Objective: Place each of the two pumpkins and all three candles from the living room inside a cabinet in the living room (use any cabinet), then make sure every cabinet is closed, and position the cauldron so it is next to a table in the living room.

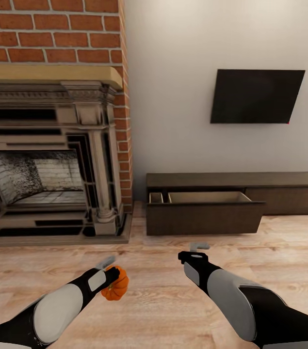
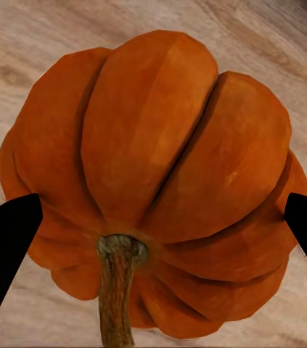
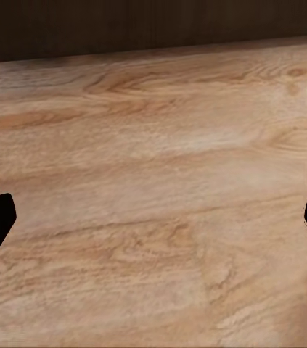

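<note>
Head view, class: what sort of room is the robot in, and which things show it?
Most likely a living room. A red-brick fireplace with an ornate grey surround, a flat black wall-mounted television, and a long low dark-brown wooden TV cabinet on light wood-plank floor point to it.

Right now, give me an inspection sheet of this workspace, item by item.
Surface: light wood-plank floor.
Job's things: orange pumpkin held in the left tool; cabinet against the wall, one drawer pulled open, pale inside, contents not visible.
Clutter: nothing seen.
Tools: left tool shut on the pumpkin; right tool open and empty, above the floor.
Cables: nothing seen.
Surroundings: brick fireplace beside the cabinet, dark wall screen above it.
</note>
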You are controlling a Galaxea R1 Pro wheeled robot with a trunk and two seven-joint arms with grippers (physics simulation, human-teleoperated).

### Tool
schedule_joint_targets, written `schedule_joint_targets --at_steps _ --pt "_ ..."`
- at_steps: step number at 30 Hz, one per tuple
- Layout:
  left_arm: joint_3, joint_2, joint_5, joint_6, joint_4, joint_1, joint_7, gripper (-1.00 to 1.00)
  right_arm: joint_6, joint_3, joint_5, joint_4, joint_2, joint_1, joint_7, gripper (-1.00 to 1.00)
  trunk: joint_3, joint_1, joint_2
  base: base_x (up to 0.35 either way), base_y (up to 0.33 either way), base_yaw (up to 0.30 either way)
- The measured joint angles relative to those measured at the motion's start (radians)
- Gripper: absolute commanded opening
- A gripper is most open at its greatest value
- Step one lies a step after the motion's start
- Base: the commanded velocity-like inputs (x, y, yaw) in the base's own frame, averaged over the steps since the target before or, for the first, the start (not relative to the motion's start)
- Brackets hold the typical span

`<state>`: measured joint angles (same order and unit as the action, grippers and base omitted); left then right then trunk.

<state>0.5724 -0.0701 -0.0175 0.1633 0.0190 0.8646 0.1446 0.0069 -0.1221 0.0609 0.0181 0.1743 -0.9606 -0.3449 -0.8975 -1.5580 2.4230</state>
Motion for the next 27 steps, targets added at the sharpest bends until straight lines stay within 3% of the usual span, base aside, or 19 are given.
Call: schedule_joint_targets --at_steps 18,27 --pt "0.000 -0.003 0.000 0.000 0.000 0.000 0.001 -1.00 0.000 0.000 0.000 0.000 0.000 0.000 0.000 1.00 0.000 0.000 0.000 0.038 -0.272 0.000" --pt "0.003 -0.024 0.001 0.002 0.000 -0.016 0.001 -1.00 0.002 0.000 0.000 0.000 0.000 0.002 0.001 1.00 0.000 0.000 0.000 0.000 -0.070 0.000"
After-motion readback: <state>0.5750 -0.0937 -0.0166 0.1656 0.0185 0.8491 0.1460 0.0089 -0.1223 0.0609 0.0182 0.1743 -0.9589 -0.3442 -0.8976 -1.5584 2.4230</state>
